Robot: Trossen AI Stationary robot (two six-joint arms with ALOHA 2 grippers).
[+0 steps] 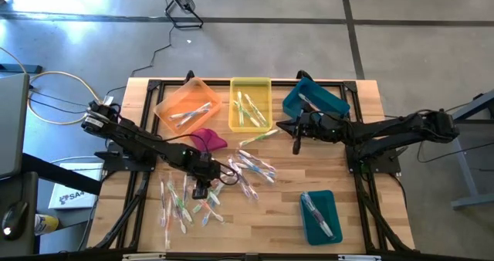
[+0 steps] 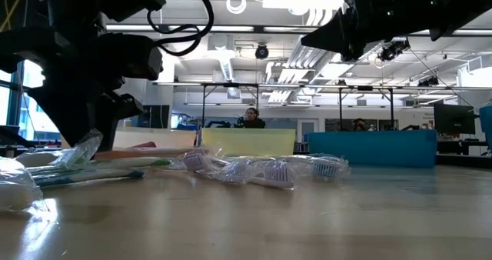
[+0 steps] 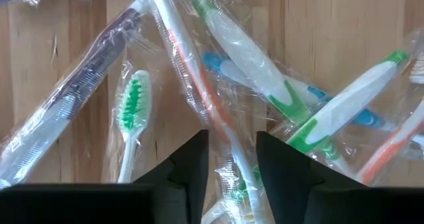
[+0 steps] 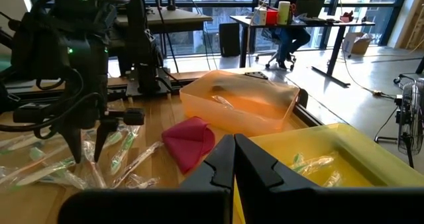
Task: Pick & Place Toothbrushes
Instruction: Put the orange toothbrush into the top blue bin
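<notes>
Wrapped toothbrushes lie loose on the wooden table in two scatters, one near the front left and one in the middle. My left gripper points steeply down into the front-left scatter, open. In its wrist view its fingers stand on either side of a white-and-orange toothbrush in clear wrap. My right gripper is shut and holds nothing. It hangs level above the table between the yellow bin and the far teal bin. My left gripper comes from above, slanting, with the wrapped white-and-orange toothbrush's handle running between its two fingers and along the gap. The toothbrush lies flat on the table among others. I cannot tell whether the fingers touch it or its wrap.
An orange bin, the yellow bin and the far teal bin stand along the table's far edge, each with toothbrushes inside. A second teal bin sits near the front right. A magenta cloth lump lies before the orange bin. A person sits beyond the table.
</notes>
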